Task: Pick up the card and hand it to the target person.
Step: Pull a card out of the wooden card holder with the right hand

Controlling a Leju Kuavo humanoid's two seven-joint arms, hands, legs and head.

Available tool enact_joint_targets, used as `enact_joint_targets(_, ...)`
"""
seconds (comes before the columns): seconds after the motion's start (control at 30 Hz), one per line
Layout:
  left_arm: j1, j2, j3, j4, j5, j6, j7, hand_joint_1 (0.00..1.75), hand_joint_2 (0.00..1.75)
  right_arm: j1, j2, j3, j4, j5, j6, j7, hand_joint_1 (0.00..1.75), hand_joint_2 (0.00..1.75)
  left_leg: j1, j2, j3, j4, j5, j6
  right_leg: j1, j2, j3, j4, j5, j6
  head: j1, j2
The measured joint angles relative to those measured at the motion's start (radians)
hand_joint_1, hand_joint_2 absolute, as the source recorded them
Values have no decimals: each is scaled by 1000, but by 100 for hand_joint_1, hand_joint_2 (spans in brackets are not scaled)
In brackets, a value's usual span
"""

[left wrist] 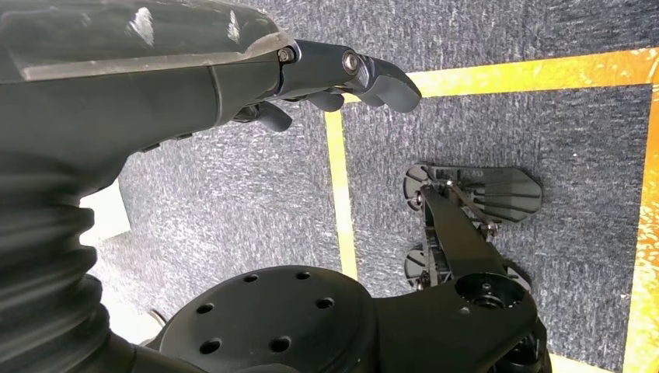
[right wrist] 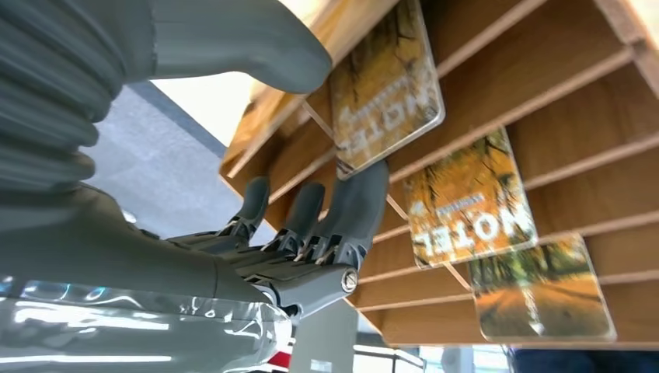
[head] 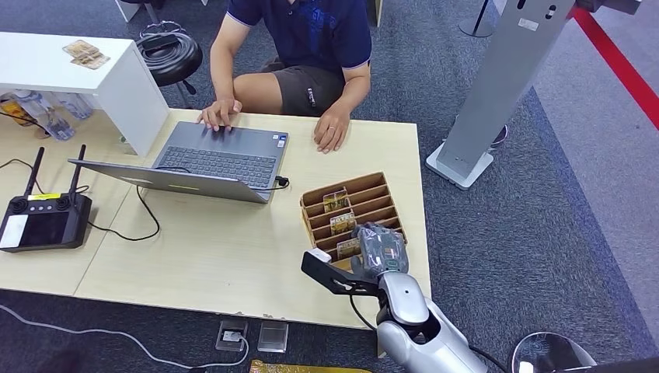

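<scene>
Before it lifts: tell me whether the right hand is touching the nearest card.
Touching. In the right wrist view, the right hand has its thumb above and fingers against the nearest card.

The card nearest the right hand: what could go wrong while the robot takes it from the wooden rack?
1. The nearest card sits between thumb and fingers, but no firm grip is visible; it may slip.
2. Two more cards stand close by in the wooden rack, so the fingers may knock one.
3. The rack lies near the table's edge; pulling with the right hand may drag it.
</scene>
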Motion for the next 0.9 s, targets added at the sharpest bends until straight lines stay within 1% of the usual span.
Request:
enact_joint_targets(0.27,0,0,0,0,0,0,1,0,175,0,9,10,-10,-9,2,-11,81,175,0,0,0,0,0,0,0,0,0,0,0,0,1,0)
enact_joint_targets(0.37,0,0,0,0,0,0,2,0,175,0,11,14,-10,-14,2,-12,79,175,0,0,0,0,0,0,0,0,0,0,0,0,1,0)
enact_joint_targets(0.9,0,0,0,0,3,1,3,0,175,1,11,27,-10,-27,6,-11,79,175,0,0,0,0,0,0,0,0,0,0,0,0,1,0)
